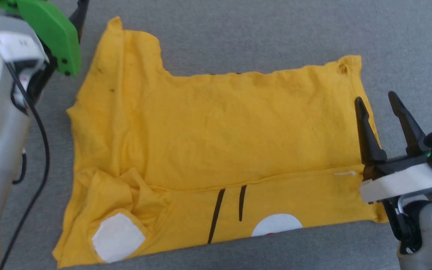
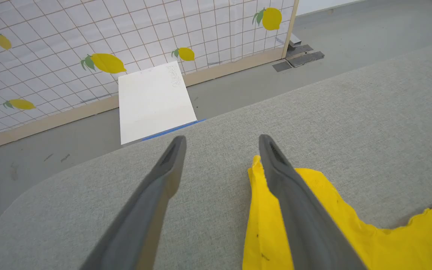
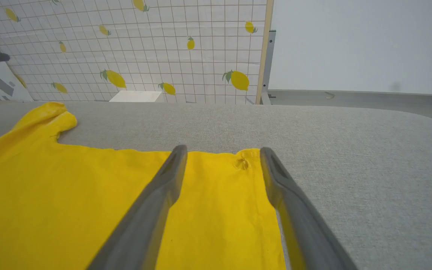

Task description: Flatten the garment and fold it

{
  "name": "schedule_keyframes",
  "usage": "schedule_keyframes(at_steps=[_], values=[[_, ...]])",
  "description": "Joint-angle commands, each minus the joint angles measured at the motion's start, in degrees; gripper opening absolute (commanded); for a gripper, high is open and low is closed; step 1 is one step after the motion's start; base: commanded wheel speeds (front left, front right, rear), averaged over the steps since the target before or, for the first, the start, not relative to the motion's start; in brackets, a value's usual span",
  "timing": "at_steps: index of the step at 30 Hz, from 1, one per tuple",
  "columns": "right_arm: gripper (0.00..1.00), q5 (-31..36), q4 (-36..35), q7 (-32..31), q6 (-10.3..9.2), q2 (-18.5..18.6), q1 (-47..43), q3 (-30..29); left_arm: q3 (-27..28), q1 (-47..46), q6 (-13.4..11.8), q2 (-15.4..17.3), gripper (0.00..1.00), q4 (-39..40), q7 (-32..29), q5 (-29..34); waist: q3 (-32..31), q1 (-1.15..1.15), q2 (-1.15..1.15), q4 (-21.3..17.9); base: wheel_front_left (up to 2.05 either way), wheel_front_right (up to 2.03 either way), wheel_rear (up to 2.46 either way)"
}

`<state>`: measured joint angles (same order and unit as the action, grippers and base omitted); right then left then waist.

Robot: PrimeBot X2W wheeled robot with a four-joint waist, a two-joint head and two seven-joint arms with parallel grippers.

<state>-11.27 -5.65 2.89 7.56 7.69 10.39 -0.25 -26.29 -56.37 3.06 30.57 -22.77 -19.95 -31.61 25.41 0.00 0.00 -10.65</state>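
1. Lying spread on the grey cloth-covered worktop, the garment is seen as a broad yellow sheet, mostly flat, with one sleeve reaching toward the far edge on the robot's left.
2. A crease is seen running across the garment close to its near edge. On the strip below it, two thin dark stripes, a round white patch and a squarish white patch are shown. The cloth around the squarish patch is bunched.
3. The right gripper is placed at the garment's right-hand edge. Its fingers are spread wide, and nothing is clamped between them.
4. In the right wrist view, yellow cloth is seen flat below the left finger and between the two, its far corner short of the worktop's far edge.
5. The left gripper is likewise released. Bare worktop is seen between its fingers, and one finger is shown over the sleeve tip; it is clear of the cloth.
6. Beyond the worktop's far edge, a white sheet is seen leaning against a lemon-printed grid panel.
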Motion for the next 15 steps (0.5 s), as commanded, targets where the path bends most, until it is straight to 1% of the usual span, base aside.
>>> schedule_keyframes(at_steps=[1, 5, 9, 12, 15], values=[[1.0, 0.51, -0.26, 0.66, -0.08, -0.55, 1.37, 0.49, -0.05, -1.78, 0.14, -0.15, 1.0, -1.28, -2.45, -1.28, 4.87, 0.0, 0.0, -4.43, 0.0, 0.0, 0.0], [1.0, 0.62, -0.27, 1.06, -0.08, -1.54, 2.3, 1.67, -0.07, -5.34, -0.45, -0.18, 1.0, -4.88, -11.75, -3.74, 6.84, 0.0, 0.0, -6.13, 0.0, 0.0, 0.0], [1.0, 0.41, 0.25, 1.53, -0.08, -2.39, 2.7, 2.46, -0.53, -6.59, -1.51, 0.36, 1.0, -6.28, -18.45, -4.83, 7.92, 0.0, 0.0, -7.3, 0.0, 0.0, 0.0], [1.0, 0.51, 0.62, 1.85, -0.08, -2.85, 2.84, 2.7, -0.5, -6.52, -2.59, 0.57, 1.0, -6.14, -21.66, -5.67, 8.42, 0.0, 0.0, -7.77, 0.0, 0.0, 0.0], [1.0, 0.71, 1.07, 2.02, -0.08, -3.26, 3.07, 2.99, -1.38, -5.95, -4.51, 2.06, 1.0, -6.09, -24.72, -4.5, 8.7, 0.0, 0.0, -8.12, 0.0, 0.0, 0.0]])
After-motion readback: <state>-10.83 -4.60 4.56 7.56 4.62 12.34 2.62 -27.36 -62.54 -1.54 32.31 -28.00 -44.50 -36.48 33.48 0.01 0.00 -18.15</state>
